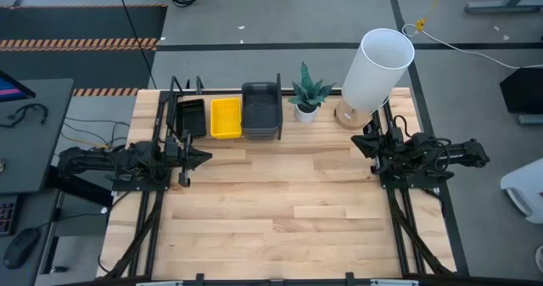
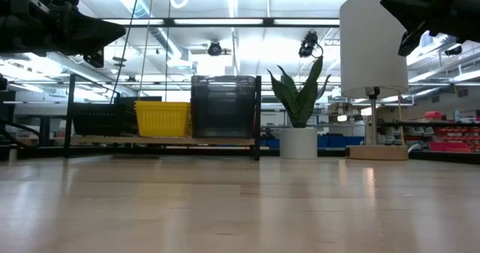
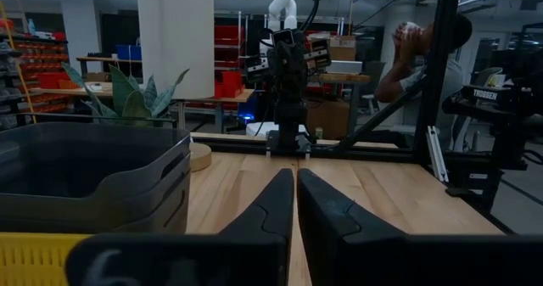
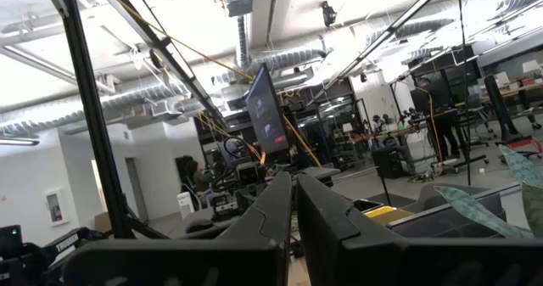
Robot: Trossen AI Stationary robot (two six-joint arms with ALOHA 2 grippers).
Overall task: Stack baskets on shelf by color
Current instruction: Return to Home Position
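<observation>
So I'm counting 1 shelf, and it's holding 3 basket stacks side by side: 1 black stack, 1 yellow stack and 1 dark grey stack. How many baskets are nesting in each isn't really showing, though the grey one is showing at least 2 rims in the left wrist view. 1 potted plant and 1 white lamp are sharing the 1 table. 2 arms are showing, so 2 grippers: left gripper, right gripper. 1 person is standing behind the table in the left wrist view.
</observation>
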